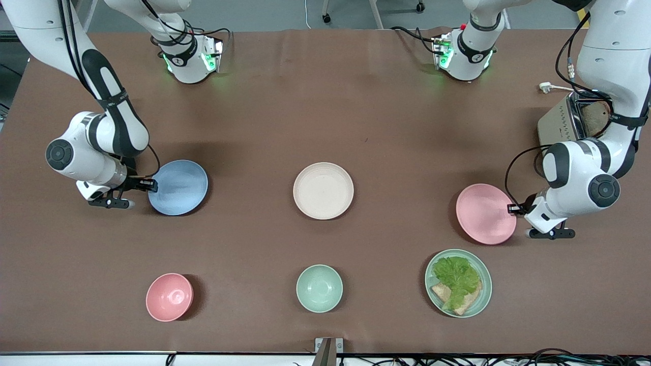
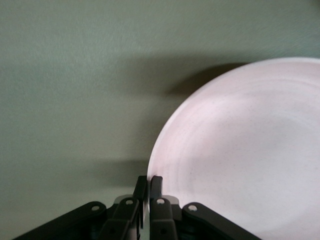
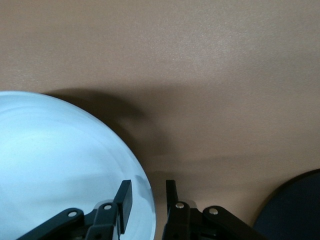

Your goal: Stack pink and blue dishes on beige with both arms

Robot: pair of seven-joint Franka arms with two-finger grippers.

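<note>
While both arms reach in from the table's two ends, each tool sits at the outer rim of its own dish: the left tool point(image 1: 513, 208) has its jaws pinched tight on the edge of the pale pink shallow round matte plate point(image 1: 485, 213), and the right tool point(image 1: 151, 186) straddles the rim of the pale blue shallow round matte plate point(image 1: 178, 187) with a gap showing, so a firm hold cannot be confirmed. Between them, well apart from both, the cream-beige round plate with raised rim point(image 1: 323, 190) lies on the brown table point(image 1: 325, 117); each load likely must travel inward toward it. All three views show the jaws; only the front view shows the beige plate.
</note>
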